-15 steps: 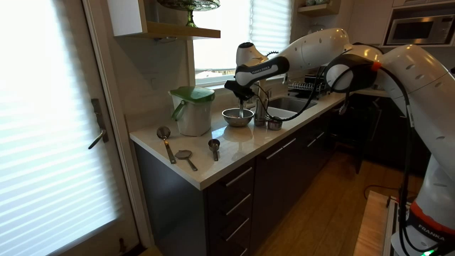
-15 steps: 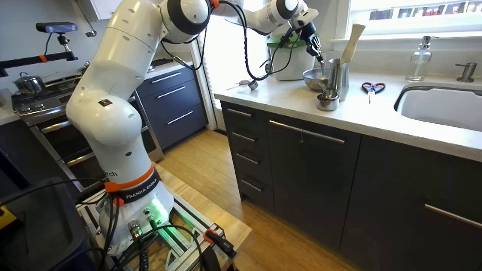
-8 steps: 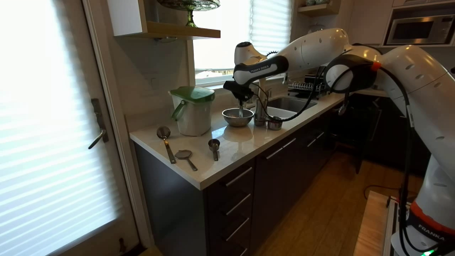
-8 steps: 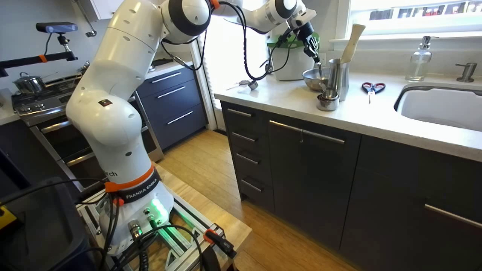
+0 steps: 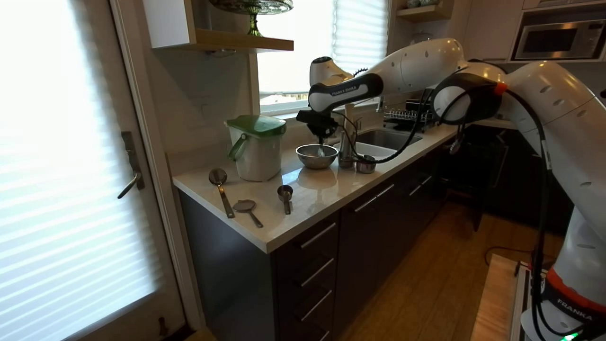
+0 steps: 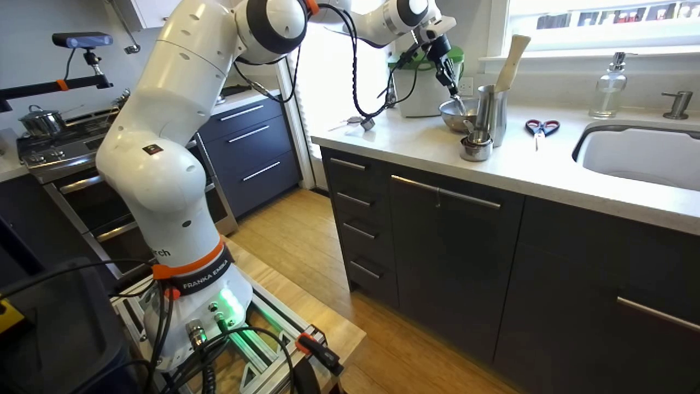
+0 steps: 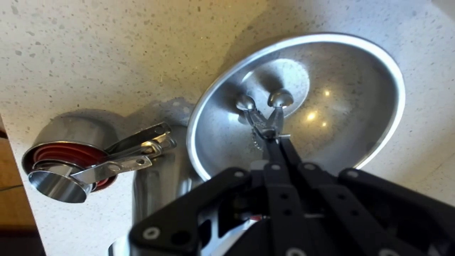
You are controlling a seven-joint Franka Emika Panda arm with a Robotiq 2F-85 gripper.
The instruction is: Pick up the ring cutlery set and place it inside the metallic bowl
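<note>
The ring cutlery set [image 7: 261,122] is a small bunch of thin metal utensils with rounded heads. My gripper [image 7: 278,141] is shut on its upper end, and a small pin and bead chain show at the fingertips. The set hangs inside the rim of the metallic bowl [image 7: 401,90]; I cannot tell whether its heads touch the bottom. In both exterior views the gripper [image 5: 321,140] [image 6: 454,93] is over the shiny round bowl [image 5: 316,163] [image 6: 450,117], with the set [image 5: 321,151] [image 6: 460,104] reaching down into it, tilted.
A tall metal holder [image 6: 495,123] with a wooden utensil stands close beside the bowl. Small nested cups [image 7: 76,129] [image 6: 476,150] sit in front of it. A white container with a green lid [image 5: 258,154] stands near. Scissors [image 6: 541,129] and loose utensils [image 5: 245,205] lie on the counter.
My gripper has shifted a little to the left in one exterior view and slightly down in both. The held set has gone from nearly upright to tilted, its lower end still in the bowl.
</note>
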